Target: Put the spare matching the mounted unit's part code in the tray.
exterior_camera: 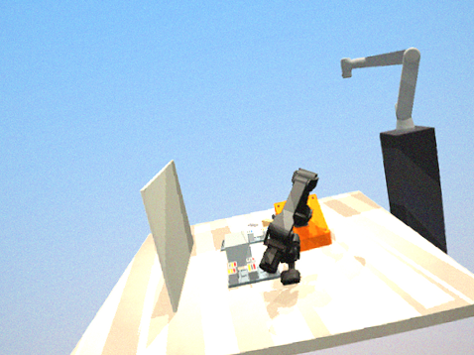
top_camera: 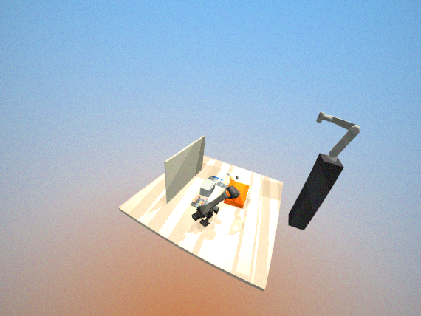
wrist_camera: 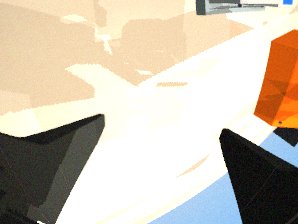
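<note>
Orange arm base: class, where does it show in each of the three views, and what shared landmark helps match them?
Top: orange arm base at table centre, behind the arm.
Exterior: centre-right, behind the arm.
Wrist: right edge.
Shared landmark: grey mounted unit, beside the base.

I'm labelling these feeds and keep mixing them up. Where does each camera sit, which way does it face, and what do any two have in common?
Top: high and far off, looking down at a slant on the whole table; the dark arm shows entire.
Exterior: low beyond the table's front edge, looking level across it; the whole arm and open claw show.
Wrist: on the arm, looking past two dark fingers at the tabletop.
Shared: all three catch the arm's orange base; top and exterior both show the upright panel and black pillar.
</note>
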